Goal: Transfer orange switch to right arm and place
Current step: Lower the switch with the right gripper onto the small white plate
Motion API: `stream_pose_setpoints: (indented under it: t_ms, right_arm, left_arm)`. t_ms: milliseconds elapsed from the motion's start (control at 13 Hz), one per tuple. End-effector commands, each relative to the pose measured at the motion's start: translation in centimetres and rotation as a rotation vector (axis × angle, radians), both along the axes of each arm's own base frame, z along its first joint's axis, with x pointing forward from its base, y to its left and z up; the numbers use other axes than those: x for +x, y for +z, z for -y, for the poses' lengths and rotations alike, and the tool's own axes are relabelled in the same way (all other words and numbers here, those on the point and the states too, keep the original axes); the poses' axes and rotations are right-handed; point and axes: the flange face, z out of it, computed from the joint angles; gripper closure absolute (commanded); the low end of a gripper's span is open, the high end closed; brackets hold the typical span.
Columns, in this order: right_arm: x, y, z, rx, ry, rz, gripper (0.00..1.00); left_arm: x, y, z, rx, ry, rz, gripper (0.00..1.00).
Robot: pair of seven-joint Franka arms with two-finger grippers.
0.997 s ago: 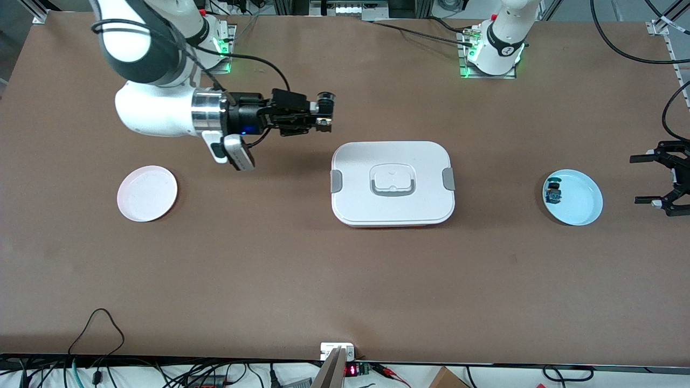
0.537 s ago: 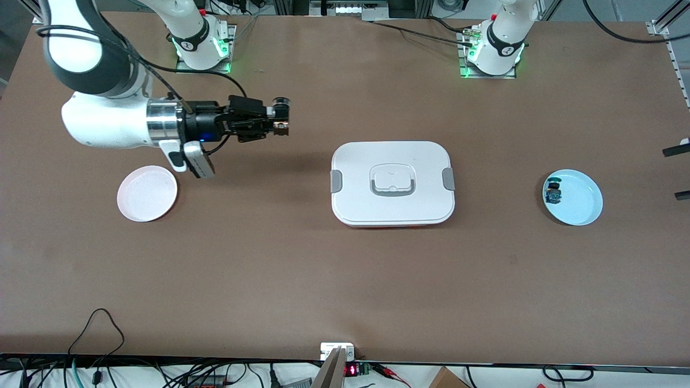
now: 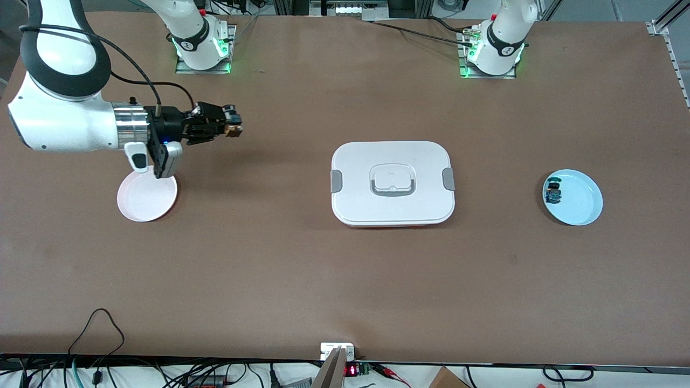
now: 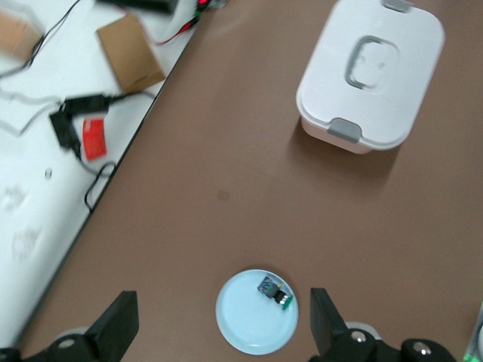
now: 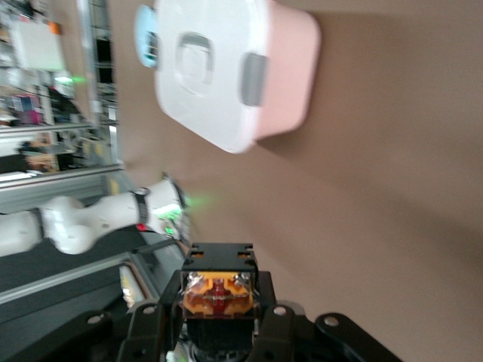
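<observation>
My right gripper (image 3: 230, 125) is shut on the orange switch (image 3: 234, 128) and holds it sideways in the air over bare table, close to the white plate (image 3: 141, 206). In the right wrist view the switch's orange-amber block (image 5: 219, 292) sits clamped between the black fingers of the right gripper (image 5: 219, 305). My left gripper (image 4: 223, 332) is open and empty, high over the light blue plate (image 4: 245, 324). The left gripper is out of the front view.
A white lidded container (image 3: 350, 207) stands mid-table and shows in both wrist views (image 4: 324, 83) (image 5: 287, 68). The light blue plate (image 3: 582, 207) at the left arm's end holds a small blue part with a teal cap (image 3: 553, 192) (image 4: 273, 289). Cables and cardboard lie off the table's near edge.
My right gripper has carried the orange switch away from the container toward the right arm's end, ending near the white plate. My left gripper has left the front view.
</observation>
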Motion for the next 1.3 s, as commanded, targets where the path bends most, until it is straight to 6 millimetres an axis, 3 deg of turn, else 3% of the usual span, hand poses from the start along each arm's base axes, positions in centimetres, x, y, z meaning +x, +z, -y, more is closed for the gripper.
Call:
stream_pose_setpoints:
  t_ms: [0, 230, 383, 537, 767, 1227]
  right_arm:
    - [-0.9, -0.6, 2.7, -0.159, 0.102, 0.044, 0.95]
    - [-0.9, -1.8, 6.2, -0.365, 0.210, 0.077, 0.94]
    - [-0.2, -3.2, 8.5, -0.545, 0.333, 0.155, 0.94]
    - [0.5, -4.4, 11.0, -0.593, 0.470, 0.243, 0.94]
    - [1.5, -7.0, 14.3, -0.582, 0.627, 0.372, 0.94]
    - [1.0, -12.5, 17.0, -0.548, 1.000, 0.610, 0.94]
  left_arm:
    - [-1.6, -0.7, 2.5, 0.003, 0.357, -0.082, 0.00]
    - [-1.7, -3.0, 4.9, -0.010, 0.675, -0.191, 0.00]
    - [-1.1, -6.3, 6.9, 0.049, 0.768, -0.240, 0.00]
    - [-0.6, -9.6, 8.1, 0.074, 0.835, -0.247, 0.00]
    - [-0.2, -10.0, 8.6, 0.073, 0.834, -0.242, 0.00]
    - [0.4, -10.1, 8.2, 0.075, 0.828, -0.244, 0.00]
